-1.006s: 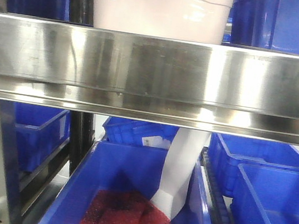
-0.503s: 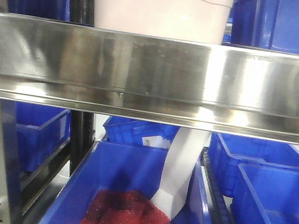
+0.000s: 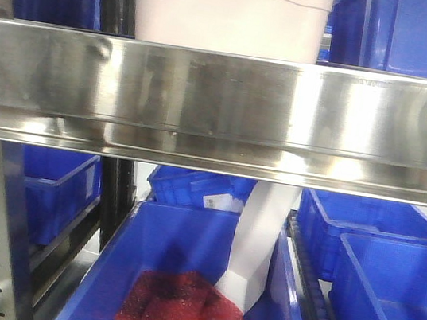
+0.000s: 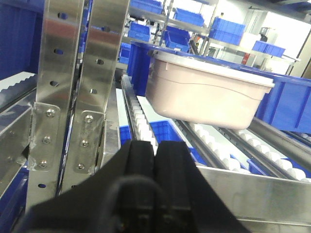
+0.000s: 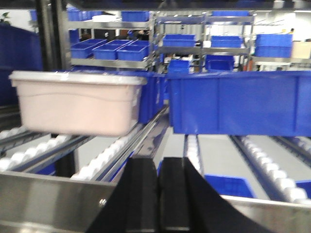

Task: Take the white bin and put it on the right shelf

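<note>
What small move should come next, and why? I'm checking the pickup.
Probably open both tools and reach over the steel rail toward the white bin. The left tool and right tool look shut and short of the bin, which sits on the rollers.

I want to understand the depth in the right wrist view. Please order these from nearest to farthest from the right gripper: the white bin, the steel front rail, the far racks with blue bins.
1. Steel front rail, just ahead of the right gripper, low.
2. White bin, on the rollers, left.
3. Far racks with blue bins, background, top.
</note>
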`<state>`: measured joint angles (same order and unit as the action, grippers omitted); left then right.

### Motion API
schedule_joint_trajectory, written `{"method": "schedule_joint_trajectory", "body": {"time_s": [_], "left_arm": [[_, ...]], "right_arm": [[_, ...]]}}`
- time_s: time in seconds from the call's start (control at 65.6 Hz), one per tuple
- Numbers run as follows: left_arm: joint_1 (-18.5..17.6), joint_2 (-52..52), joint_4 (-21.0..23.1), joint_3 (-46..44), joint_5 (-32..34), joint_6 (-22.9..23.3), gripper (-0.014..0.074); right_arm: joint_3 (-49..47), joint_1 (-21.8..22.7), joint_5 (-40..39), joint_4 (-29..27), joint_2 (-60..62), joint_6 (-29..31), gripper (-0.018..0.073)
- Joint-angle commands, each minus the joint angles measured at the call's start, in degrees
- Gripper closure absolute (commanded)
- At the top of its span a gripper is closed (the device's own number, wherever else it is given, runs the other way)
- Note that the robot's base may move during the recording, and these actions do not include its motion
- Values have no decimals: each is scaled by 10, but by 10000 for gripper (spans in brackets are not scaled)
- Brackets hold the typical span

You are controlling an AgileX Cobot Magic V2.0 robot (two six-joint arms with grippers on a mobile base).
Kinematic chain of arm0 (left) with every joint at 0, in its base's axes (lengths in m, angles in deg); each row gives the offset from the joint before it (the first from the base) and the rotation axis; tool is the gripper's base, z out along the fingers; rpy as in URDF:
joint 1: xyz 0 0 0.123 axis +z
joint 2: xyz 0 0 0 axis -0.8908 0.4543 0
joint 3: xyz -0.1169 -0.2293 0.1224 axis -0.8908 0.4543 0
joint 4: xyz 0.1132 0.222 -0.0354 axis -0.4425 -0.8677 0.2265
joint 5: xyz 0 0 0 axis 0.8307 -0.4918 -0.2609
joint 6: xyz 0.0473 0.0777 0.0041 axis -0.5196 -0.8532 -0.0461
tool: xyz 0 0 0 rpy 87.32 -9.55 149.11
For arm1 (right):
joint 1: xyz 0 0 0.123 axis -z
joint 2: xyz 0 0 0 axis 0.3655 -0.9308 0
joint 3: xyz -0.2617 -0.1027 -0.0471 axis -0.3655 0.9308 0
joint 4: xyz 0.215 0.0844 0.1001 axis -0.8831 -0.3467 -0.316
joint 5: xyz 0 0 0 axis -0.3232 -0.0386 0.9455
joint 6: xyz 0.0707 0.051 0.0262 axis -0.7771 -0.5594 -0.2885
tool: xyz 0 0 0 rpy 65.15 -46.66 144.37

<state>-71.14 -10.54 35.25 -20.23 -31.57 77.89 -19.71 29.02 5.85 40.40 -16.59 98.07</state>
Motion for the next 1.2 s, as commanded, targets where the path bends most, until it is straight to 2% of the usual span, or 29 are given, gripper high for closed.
{"method": "schedule_joint_trajectory", "body": {"time_s": [0.0, 0.579, 0.625, 0.716, 0.762, 0.808, 0.915, 0.976, 1.082, 1.189], "left_arm": [[-4, 5, 4, -14, 39, -1, 713], [-4, 5, 5, -14, 39, -1, 713], [-4, 5, 5, -14, 39, -1, 713], [-4, 5, 5, -14, 39, -1, 713], [-4, 5, 6, -14, 39, -1, 713], [-4, 5, 6, -14, 39, -1, 713], [-4, 5, 6, -14, 39, -1, 713], [-4, 5, 6, -14, 39, -1, 713], [-4, 5, 6, -14, 39, -1, 713], [-4, 5, 6, -14, 39, -1, 713]], "right_arm": [[-14, 0, -18, -10, 4, 5, 504], [-14, 0, -18, -6, 4, 5, 504], [-14, -16, -26, 29, 4, 5, 504], [-4, -57, -83, 195, 4, -4, 504], [8, -66, -108, 263, 4, -39, 504], [24, -69, -138, 301, 5, -95, 504], [77, -72, -219, 339, 5, -264, 504], [114, -72, -250, 364, 6, -333, 504], [169, -72, -264, 413, 6, -376, 504], [174, -72, -235, 437, 10, -378, 504]]}}
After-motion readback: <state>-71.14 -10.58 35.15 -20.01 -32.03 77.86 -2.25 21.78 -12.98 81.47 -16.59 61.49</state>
